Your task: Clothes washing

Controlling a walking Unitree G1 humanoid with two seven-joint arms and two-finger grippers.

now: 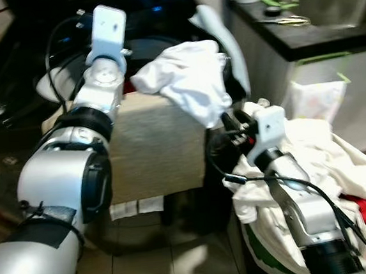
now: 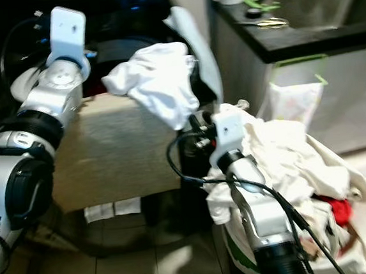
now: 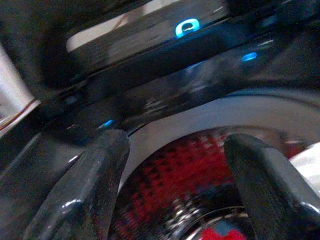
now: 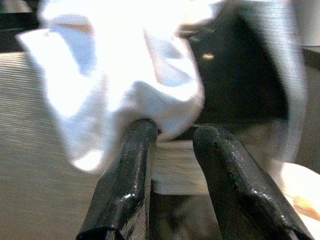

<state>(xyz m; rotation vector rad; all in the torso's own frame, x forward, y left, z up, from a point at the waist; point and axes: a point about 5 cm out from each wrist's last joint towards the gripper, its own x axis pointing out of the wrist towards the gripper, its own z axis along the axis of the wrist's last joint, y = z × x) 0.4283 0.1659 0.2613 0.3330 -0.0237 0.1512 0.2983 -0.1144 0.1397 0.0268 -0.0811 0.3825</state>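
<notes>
I am reaching my right gripper [image 4: 172, 150], fingers parted and empty, toward the white garment [image 1: 187, 79] draped on the washer's edge. My left gripper [image 3: 175, 165] is hovering wide open over the drum [image 3: 200, 165], which already holds red laundry; the bag [image 2: 364, 224] is looking mostly full.

You're looking at a white garment [image 1: 184, 79] lying over a beige towel [image 1: 152, 146], red checked cloth [image 3: 185, 165] showing in the drum, blue lights [image 3: 186, 27] glowing.

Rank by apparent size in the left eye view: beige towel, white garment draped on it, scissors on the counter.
1. Beige towel, largest.
2. White garment, clearly smaller.
3. Scissors, smallest, though they lie farther from the camera, which shrinks them.
</notes>
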